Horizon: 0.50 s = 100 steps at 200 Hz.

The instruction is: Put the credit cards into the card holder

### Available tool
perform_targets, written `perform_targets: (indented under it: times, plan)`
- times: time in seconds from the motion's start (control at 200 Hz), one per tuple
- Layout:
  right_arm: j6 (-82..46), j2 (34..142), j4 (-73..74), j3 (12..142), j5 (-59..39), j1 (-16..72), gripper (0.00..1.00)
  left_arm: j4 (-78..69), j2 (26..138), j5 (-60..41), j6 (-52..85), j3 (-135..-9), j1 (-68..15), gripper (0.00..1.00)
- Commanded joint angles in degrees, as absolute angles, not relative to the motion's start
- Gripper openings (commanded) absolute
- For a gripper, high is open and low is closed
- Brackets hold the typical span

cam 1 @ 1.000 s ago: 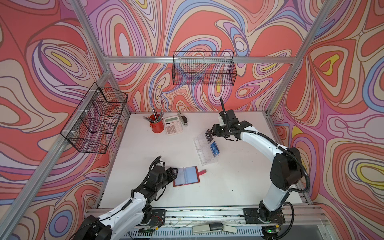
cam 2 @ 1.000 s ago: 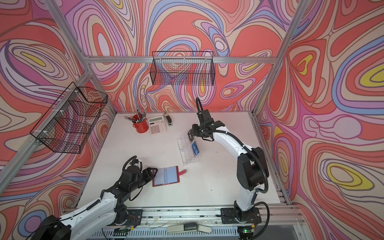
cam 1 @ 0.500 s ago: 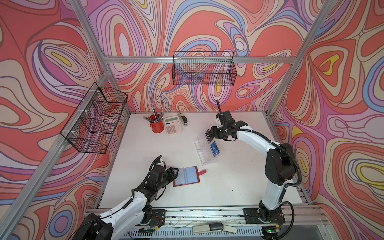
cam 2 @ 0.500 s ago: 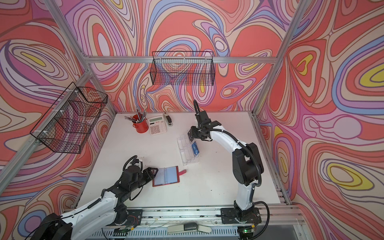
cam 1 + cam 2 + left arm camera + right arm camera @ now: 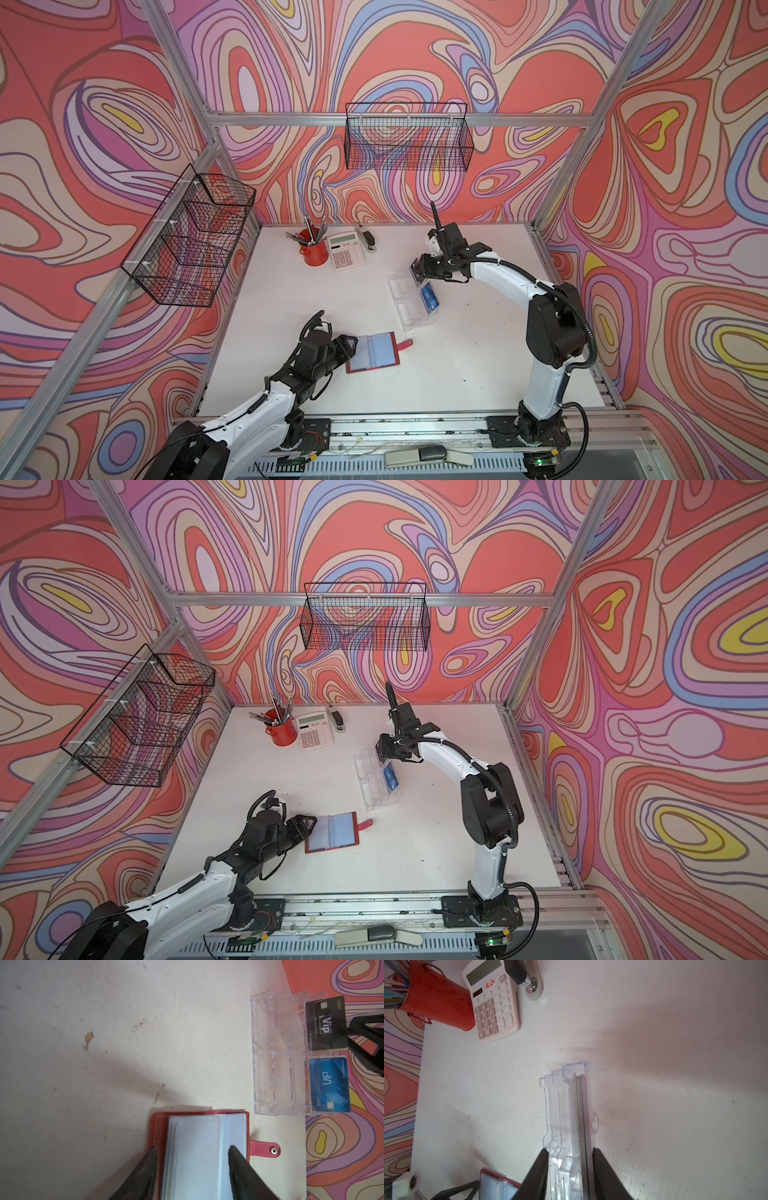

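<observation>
The red card holder (image 5: 374, 351) (image 5: 332, 831) lies open on the table at the front, its clear sleeves (image 5: 199, 1136) facing up. My left gripper (image 5: 348, 347) (image 5: 193, 1148) is open; one finger is at the cover's outer edge and the other is over the sleeves. A black VIP card (image 5: 326, 1022) and a blue credit card (image 5: 430, 297) (image 5: 329, 1084) stand in the back tier of a clear acrylic stand (image 5: 409, 303). My right gripper (image 5: 417, 270) (image 5: 570, 1149) hangs over the black card's end of the stand. Its open jaws straddle the tiers and the card edges (image 5: 580, 1105).
At the back of the table stand a red pen cup (image 5: 313, 251), a beige calculator (image 5: 347, 251) and a stapler (image 5: 365, 239). Wire baskets hang on the back wall (image 5: 409, 141) and the left wall (image 5: 191, 241).
My right gripper has shifted slightly left over the stand and its jaws have narrowed. The left arm and the card holder have not moved.
</observation>
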<state>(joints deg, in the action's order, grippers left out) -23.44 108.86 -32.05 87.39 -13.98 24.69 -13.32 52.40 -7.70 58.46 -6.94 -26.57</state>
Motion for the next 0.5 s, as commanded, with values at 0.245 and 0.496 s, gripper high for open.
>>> perform_targets:
  times: [0.245, 0.496]
  plan:
    - [-22.71, 107.14, -30.33, 86.03, -15.1, 24.81, 0.32, -14.42, 53.7, -8.16, 57.55, -8.92, -26.54, 0.57]
    - [-22.62, 107.58, -30.27, 86.12, -14.46, 25.21, 0.3, -14.2, 53.44, -8.16, 57.49, -9.01, -26.56, 0.57]
